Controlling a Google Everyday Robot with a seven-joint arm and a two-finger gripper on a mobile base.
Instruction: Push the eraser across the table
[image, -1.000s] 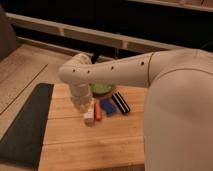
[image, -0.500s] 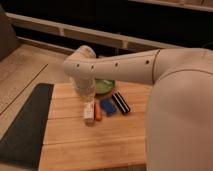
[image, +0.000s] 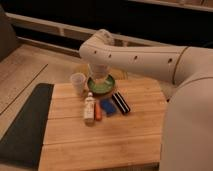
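The eraser (image: 121, 102), a small black block with a pale stripe, lies on the wooden table (image: 100, 142) right of centre, next to a blue block (image: 107, 106). My white arm reaches in from the right. My gripper (image: 100, 79) hangs below the arm's bend, over the green bowl (image: 102, 87), behind and to the left of the eraser and apart from it.
An orange stick (image: 98, 113) and a small white bottle (image: 89, 108) lie left of the blue block. A white cup (image: 77, 82) stands by the bowl. A dark mat (image: 25, 125) runs along the table's left edge. My arm's white body fills the right side.
My arm has lifted and drawn back to the right, off the bottle and orange stick, and now hangs over the bowl. The cup now shows. The eraser has not moved.
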